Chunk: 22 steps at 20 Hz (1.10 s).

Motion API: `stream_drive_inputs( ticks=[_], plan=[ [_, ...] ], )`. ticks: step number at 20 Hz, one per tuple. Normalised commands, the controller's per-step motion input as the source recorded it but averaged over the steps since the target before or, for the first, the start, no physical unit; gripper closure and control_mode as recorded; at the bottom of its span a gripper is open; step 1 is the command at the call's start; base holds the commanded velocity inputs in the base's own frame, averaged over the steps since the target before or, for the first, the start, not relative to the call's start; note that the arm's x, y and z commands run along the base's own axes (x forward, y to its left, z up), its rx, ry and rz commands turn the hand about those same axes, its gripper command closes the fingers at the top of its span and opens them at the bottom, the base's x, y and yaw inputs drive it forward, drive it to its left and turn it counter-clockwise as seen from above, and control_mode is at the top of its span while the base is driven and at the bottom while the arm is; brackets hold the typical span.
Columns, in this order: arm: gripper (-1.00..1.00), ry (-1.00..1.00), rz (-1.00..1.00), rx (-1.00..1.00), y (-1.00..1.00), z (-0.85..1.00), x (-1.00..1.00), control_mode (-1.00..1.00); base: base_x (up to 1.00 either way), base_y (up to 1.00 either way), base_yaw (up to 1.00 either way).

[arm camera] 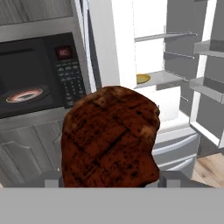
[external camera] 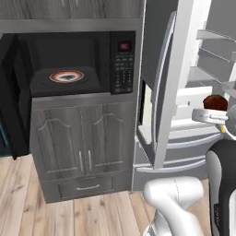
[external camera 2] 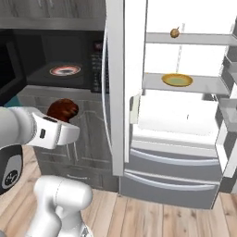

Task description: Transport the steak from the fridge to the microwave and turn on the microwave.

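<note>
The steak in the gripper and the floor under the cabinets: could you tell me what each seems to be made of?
The steak looks like cooked meat: a matte, dark reddish-brown surface with charred criss-cross grill lines, held in the gripper. The floor looks like light wood planking, or a laminate imitating it: pale boards with visible grain and dark seams between them, in a low-sheen finish.

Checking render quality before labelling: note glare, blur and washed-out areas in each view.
Left base view: soft and low-detail, microwave cavity dark, plate readable. Right base view: fridge interior washed out white. Hand view: steak large and sharp, no glare; fridge shelves bright.
</note>
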Motion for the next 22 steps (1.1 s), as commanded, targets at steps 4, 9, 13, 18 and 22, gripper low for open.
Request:
stream_drive_inputs(
  ticks=[4, 9, 13, 18, 22],
  plan=[
    [1.00, 0.00, 0.00, 0.00, 0.00, 0.00, 0.00, 1.00, 0.00, 0.49, 0.00],
    [1.00, 0.00, 0.00, 0.00, 0.00, 0.00, 0.00, 1.00, 0.00, 0.45, 0.00],
    [1.00, 0.00, 0.00, 0.00, 0.00, 0.00, 0.00, 1.00, 0.00, 0.45, 0.00],
    [1.00, 0.00, 0.00, 0.00, 0.00, 0.00, 0.00, 1.00, 0.00, 0.42, 0.01],
    [1.00, 0.00, 0.00, 0.00, 0.00, 0.00, 0.00, 1.00, 0.01, 0.40, 0.02]
  ],
)
